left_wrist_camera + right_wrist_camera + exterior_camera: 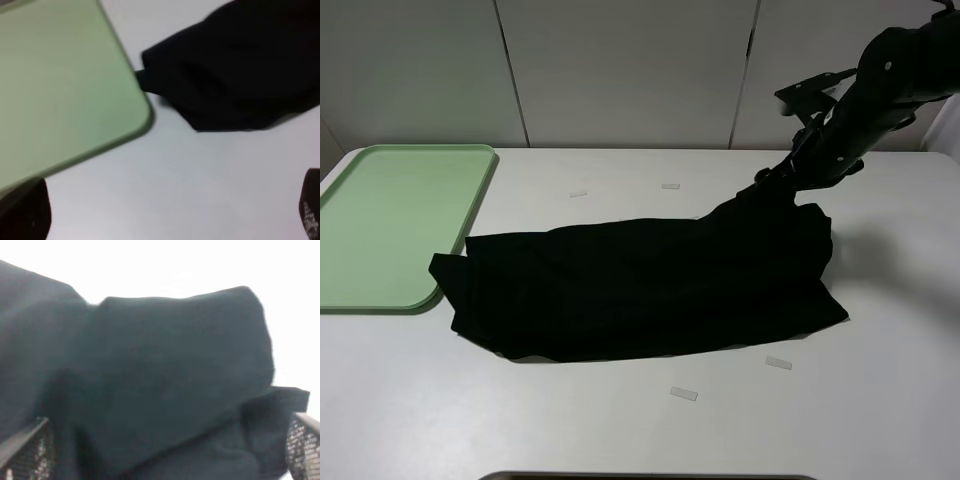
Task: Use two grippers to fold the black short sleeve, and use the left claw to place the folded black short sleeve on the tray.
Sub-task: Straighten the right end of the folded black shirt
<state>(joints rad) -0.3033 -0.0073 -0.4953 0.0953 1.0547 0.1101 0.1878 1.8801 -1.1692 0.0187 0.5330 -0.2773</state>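
Right gripper [161, 447] at the raised far-right corner of the black short sleeve [640, 290], fingers [22, 452] spread wide, dark cloth bunched between them. Left gripper [167, 215] likewise agape, hovering over bare table [880, 420] near the tray's front right corner, shirt just beyond and apart from it. Broad white table open in front of and behind the shirt. Shirt spread lengthwise across the middle, right end lifted toward the right gripper, left sleeve tip against the rim of the mint-green tray [380, 220] at far left. Small whitish tape strips [684, 393] scattered before and behind the shirt.
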